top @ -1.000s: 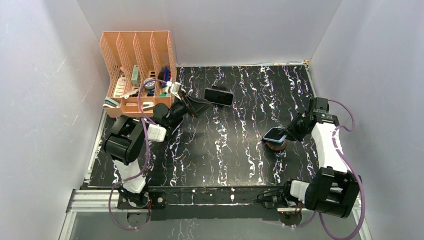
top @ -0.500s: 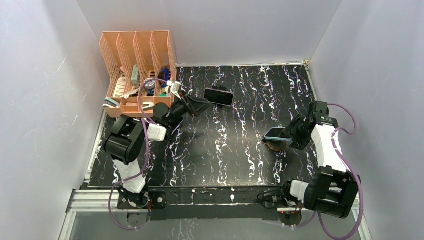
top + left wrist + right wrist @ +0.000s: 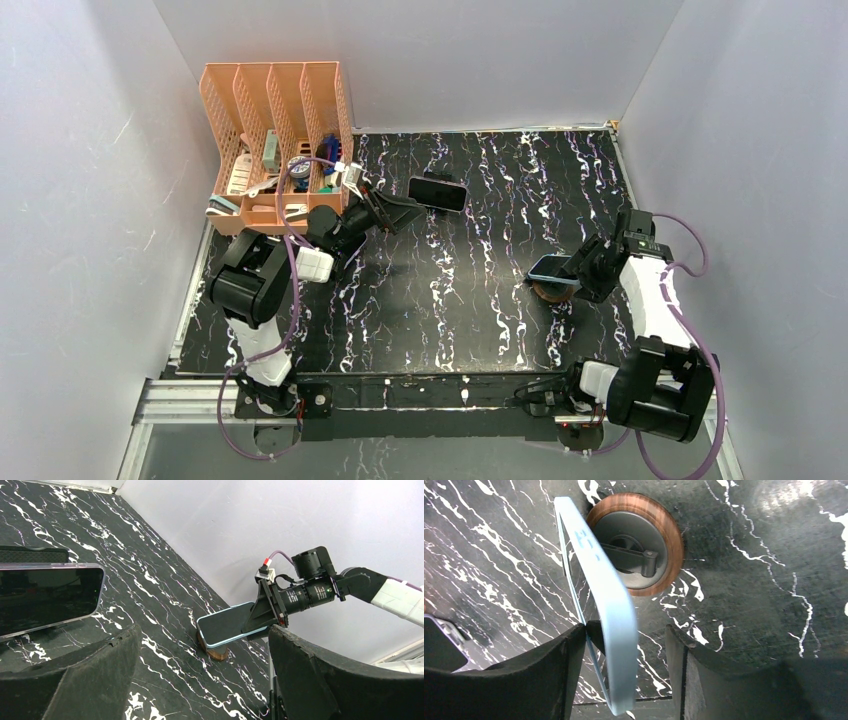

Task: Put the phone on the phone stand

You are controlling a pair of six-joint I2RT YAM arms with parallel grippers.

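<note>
The right gripper (image 3: pixel 625 630) is open around the blue phone (image 3: pixel 616 607), tilted on the phone stand (image 3: pixel 644 530), while the left gripper (image 3: pixel 410 212) gapes well away from it.

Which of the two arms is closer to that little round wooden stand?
The right one. The right tool is open around the light-blue phone on the stand; the left tool is far across the table, open beside the dark phone.

Lab test cell; plain grey walls (image 3: pixel 470 60); marble-patterned table (image 3: pixel 480 300); aluminium base rail (image 3: pixel 200 395).
</note>
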